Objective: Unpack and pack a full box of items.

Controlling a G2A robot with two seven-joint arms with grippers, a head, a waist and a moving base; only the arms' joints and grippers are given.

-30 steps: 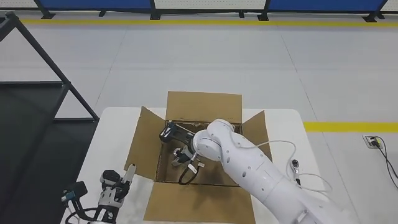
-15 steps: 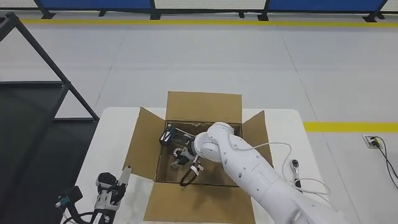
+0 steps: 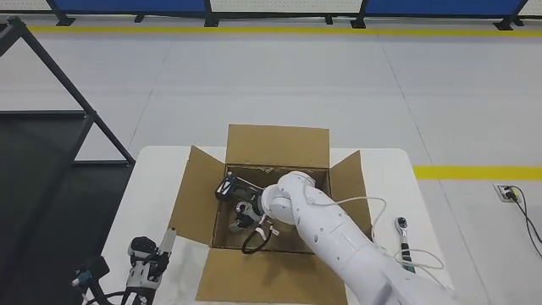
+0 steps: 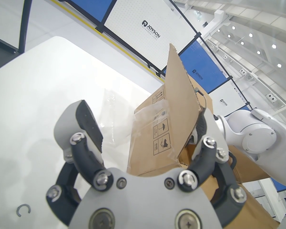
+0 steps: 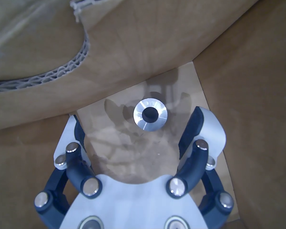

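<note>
Since a second ago my right arm [image 3: 315, 220] has sunk lower into the cardboard box [image 3: 278, 145]. It now uncovers more of the ratchet wrench [image 3: 405, 241] lying on the white surface [image 3: 152, 178] to the box's right. My left arm [image 3: 146, 262] has drawn back toward the near edge of the surface.

My right jaws are spread wide inside the box, pointing down at its floor and gripping nothing. A small aluminium ring with a dark centre hole [image 5: 150, 114] stands on the cardboard floor. It sits level with the tips of the jaws and in the gap between them, nearer one pad [image 5: 189, 129] than the other. Neither pad touches it. The ring sits close to a corner where the floor meets the box walls, and a torn corrugated edge [image 5: 82, 55] hangs above it.

My left jaws are open too and empty, held over the bare surface just outside the box's left side. Ahead of them the left flap [image 4: 181, 106] stands up at a slant. One pad [image 4: 89, 122] is out over the surface, and the other is close by the flap's edge. A loose strip of clear tape [image 4: 150, 117] hangs off the box corner.
</note>
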